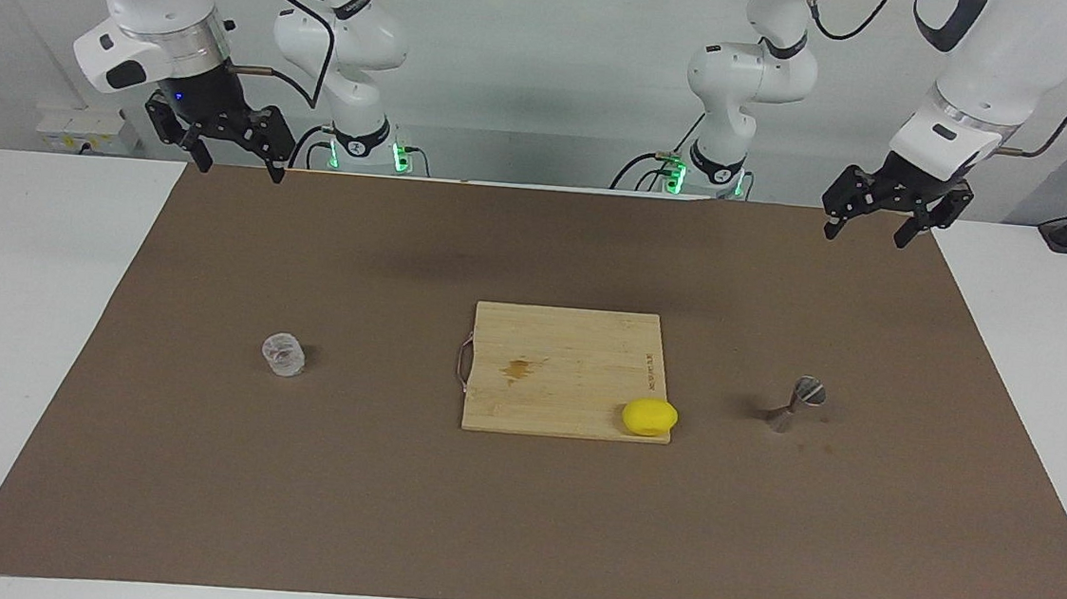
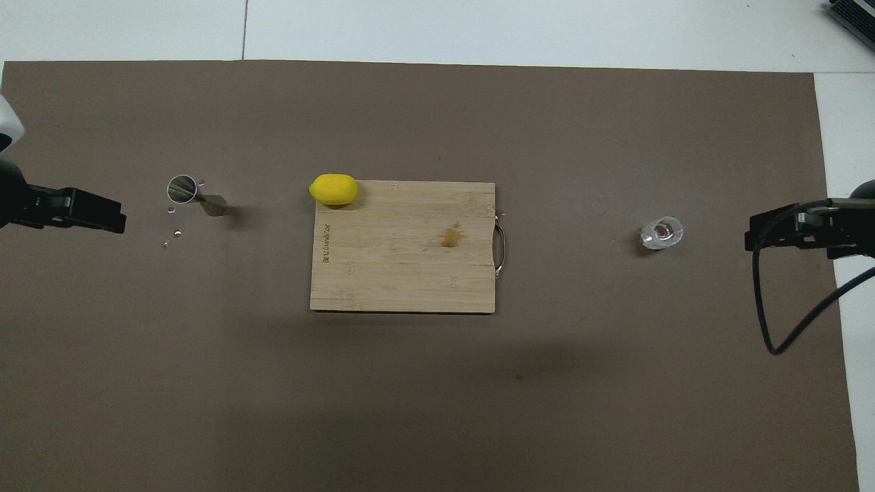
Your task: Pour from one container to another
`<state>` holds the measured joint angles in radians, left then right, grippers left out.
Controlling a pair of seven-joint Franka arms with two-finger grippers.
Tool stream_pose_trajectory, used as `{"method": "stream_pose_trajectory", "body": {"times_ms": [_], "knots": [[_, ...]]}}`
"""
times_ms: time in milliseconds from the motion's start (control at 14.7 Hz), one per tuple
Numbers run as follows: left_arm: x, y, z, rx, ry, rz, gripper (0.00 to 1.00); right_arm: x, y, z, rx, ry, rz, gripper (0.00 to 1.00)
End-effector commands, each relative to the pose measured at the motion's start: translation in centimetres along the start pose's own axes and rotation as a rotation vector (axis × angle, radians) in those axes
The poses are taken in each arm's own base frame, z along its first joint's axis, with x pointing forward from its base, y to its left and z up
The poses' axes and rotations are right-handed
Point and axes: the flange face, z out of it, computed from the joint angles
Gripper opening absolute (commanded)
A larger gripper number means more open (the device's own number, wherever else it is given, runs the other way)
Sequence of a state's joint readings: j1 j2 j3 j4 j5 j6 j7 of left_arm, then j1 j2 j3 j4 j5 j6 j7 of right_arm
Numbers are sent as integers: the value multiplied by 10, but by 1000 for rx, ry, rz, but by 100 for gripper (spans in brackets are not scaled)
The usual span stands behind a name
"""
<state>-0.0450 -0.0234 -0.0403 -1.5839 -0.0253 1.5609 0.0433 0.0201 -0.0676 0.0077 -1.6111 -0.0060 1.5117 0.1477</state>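
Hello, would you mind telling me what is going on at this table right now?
Nothing is being handled yet. Both arms wait raised over opposite ends of the mat, the left gripper and right gripper open and empty. The glass cup stands toward the right arm's end, the jigger toward the left arm's end. Between them lies a cutting board with a lemon on its corner. No pouring has begun.

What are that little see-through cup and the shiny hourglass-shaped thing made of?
The cup looks like clear glass: the brown mat shows through its ribbed wall, though clear plastic is possible. The hourglass-shaped jigger looks like polished metal: silvery grey, with a bright reflective open top.
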Motion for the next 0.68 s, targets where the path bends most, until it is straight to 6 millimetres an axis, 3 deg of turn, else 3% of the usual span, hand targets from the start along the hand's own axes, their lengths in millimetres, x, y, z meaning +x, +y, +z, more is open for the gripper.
{"method": "stream_pose_trajectory", "body": {"times_ms": [0,271,475,611], "knots": [[-6,-1,4,-1,-11,5,100,-5,3,-3,22,-11,-11,99],[-2,-18,2,-12,-28,-27,100,-5,3,-3,22,-11,-13,99],[16,-35,35,-55,-160,-65,100,-5,3,-3,22,-11,-11,99],[26,-65,61,-141,-198,-192,100,-5,3,-3,22,-11,-11,99]]}}
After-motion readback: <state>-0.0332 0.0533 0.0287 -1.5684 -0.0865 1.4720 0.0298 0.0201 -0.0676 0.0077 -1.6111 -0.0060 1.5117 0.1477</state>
